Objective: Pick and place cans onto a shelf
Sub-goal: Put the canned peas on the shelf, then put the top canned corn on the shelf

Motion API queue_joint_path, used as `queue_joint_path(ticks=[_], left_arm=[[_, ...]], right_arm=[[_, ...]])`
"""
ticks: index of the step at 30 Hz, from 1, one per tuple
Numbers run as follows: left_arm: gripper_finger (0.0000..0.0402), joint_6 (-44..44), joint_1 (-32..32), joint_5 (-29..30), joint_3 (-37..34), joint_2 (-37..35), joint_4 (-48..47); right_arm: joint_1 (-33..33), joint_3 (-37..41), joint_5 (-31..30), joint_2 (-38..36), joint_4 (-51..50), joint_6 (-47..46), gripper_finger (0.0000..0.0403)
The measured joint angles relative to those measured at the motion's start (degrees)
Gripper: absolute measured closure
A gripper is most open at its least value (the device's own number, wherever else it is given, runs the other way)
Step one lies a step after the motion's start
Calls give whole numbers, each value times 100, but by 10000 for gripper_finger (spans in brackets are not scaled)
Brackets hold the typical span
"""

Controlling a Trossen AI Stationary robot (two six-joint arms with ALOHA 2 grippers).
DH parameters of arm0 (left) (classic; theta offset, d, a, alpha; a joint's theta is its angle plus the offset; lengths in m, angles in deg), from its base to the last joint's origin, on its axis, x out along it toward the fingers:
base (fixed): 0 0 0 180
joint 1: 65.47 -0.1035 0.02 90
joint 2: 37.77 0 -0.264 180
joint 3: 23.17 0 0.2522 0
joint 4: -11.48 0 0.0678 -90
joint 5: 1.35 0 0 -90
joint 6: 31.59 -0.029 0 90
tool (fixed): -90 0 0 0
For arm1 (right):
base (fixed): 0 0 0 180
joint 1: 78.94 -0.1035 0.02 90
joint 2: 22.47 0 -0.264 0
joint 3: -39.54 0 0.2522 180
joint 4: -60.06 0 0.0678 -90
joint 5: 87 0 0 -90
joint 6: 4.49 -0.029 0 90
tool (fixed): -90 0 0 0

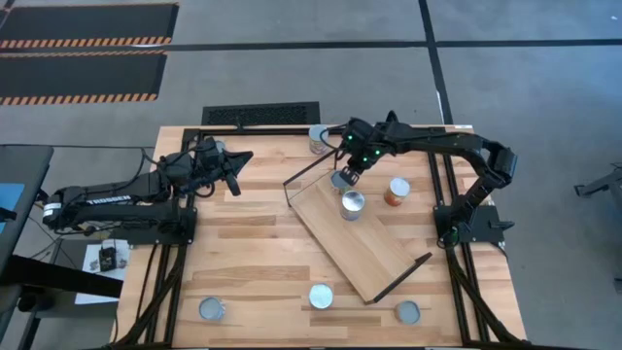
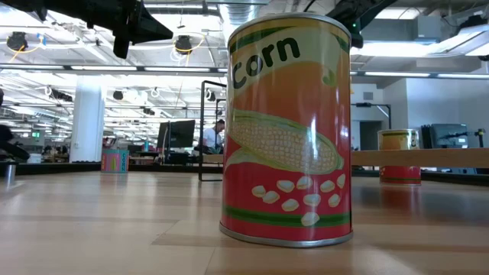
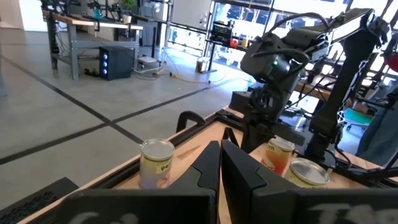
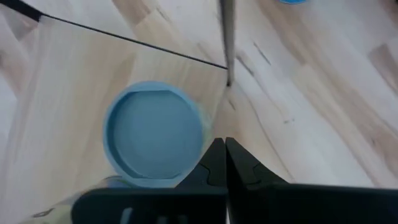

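Note:
The shelf [image 1: 374, 248] is a light board with black wire ends, lying slantwise on the table's right half. Two silver-topped cans stand upright on its far end: one [image 1: 353, 203] clear of my arm, the other [image 4: 152, 134] right under my right gripper [image 4: 219, 149]. That gripper is shut and points steeply down beside this can's top. My left gripper [image 1: 245, 157] is shut and level, hovering over the table's far left and holding nothing. Other cans stand on the table: an orange-labelled one [image 1: 397, 191] right of the shelf and one [image 1: 319, 139] at the far edge. My right gripper has its shut fingertips [image 4: 211, 155] right beside the rim [image 4: 198, 146] of the can on the shelf's far end, coming from above. Whether they touch the rim I cannot tell. The can stands upright on the board.
Three more cans stand along the near edge [image 1: 212, 309] [image 1: 321, 296] [image 1: 408, 311]; the middle one is the corn can [image 2: 286, 130] filling the low view. The shelf's wire frame [image 4: 227, 43] rises just beyond my right fingers. Bare planks lie between the shelf and my left arm.

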Motion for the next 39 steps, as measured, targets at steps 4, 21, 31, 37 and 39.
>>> queue_joint_path(ticks=[4,21,31,37,39], left_arm=[[401,0,0,0,0,0,-22],[401,4,0,-2,0,-1,-29],[401,7,0,-7,0,0,-27],[401,7,0,-33,0,-2,-28],[401,7,0,-88,0,0,-30]], right_arm=[[-14,-1,60,2,-69,-21,399],[-101,0,464,4,-106,-192,400],[-259,-161,803,-733,-406,-133,400],[-929,-157,1226,-1091,-709,-52,400],[-1167,-155,1093,-1137,-700,23,400]])
